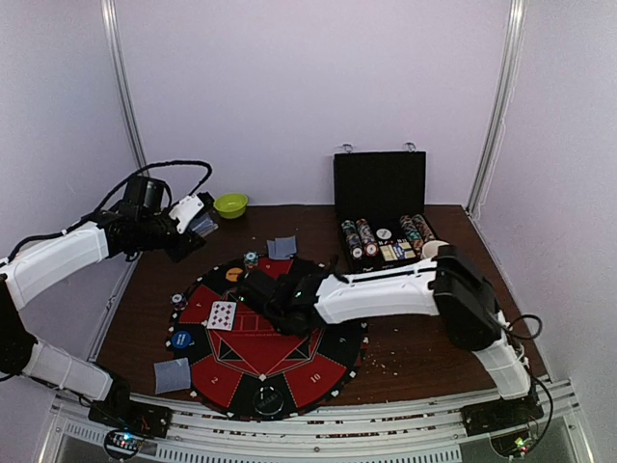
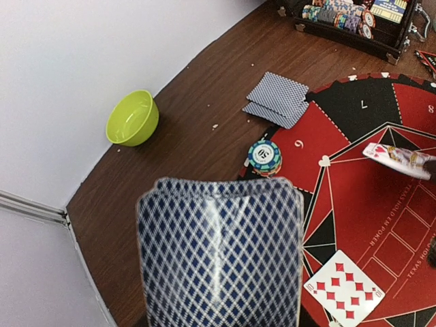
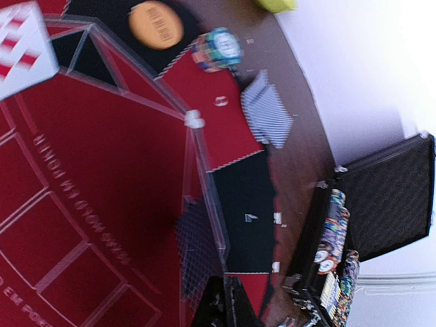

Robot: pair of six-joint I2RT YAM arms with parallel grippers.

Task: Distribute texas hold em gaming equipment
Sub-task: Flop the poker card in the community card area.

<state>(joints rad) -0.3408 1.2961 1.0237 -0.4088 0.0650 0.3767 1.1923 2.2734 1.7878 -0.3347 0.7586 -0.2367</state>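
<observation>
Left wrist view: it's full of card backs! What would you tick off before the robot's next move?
1. Left gripper holds the card stack: ok.
2. Right gripper shut on a single card: ok.
3. Arms apart, left one beside the mat, right one over its middle: ok.
4. Ten of diamonds lying flat, face up: ok.
5. How many cards the stack holds: cannot tell.

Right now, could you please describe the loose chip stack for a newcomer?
Find the round red-and-black poker mat. At its far rim, beside red segment 6, stands a short chip stack. Unlike the flat orange disc nearby, it is layered, teal-and-white on top.
</observation>
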